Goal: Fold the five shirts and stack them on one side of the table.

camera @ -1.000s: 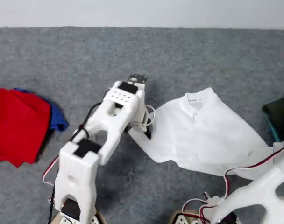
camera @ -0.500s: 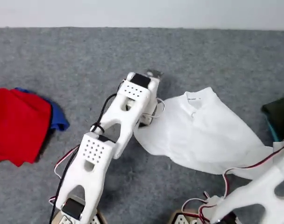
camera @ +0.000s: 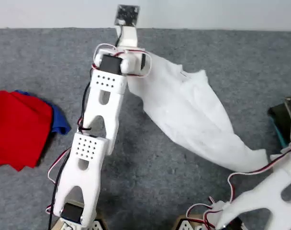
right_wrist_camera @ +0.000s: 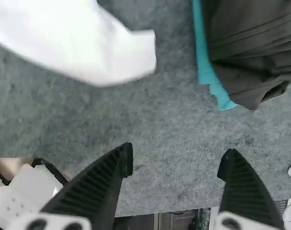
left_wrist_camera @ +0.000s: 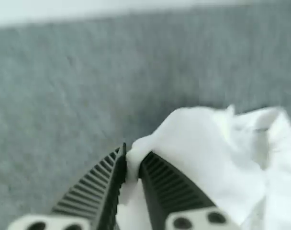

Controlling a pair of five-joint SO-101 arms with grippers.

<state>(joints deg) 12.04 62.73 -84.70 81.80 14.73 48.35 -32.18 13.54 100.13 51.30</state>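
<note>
White shirt (camera: 193, 120): not folded, stretched in a slant across the grey table (camera: 222, 52) from far centre down to the near right. One end is held off the surface, the other trails low near the right arm.

Left gripper (left_wrist_camera: 132, 162): jaws clamped on a bunched edge of the white shirt, with cloth pinched between the ribbed pads.

Right gripper (right_wrist_camera: 178, 153): jaws wide apart, nothing in them, hanging over bare table just beside the shirt's trailing end.

Left side of table: red shirt (camera: 16, 127) lying on a blue shirt (camera: 59, 120). Reads as the start of the stack; neatness of the folds can't be judged.

Right edge: dark shirt (right_wrist_camera: 251, 48) over a teal shirt (right_wrist_camera: 205, 57), bunched, probably untouched.

Progress estimate: two of five likely stacked, the white one in hand with its fold not yet formed, two left
</note>
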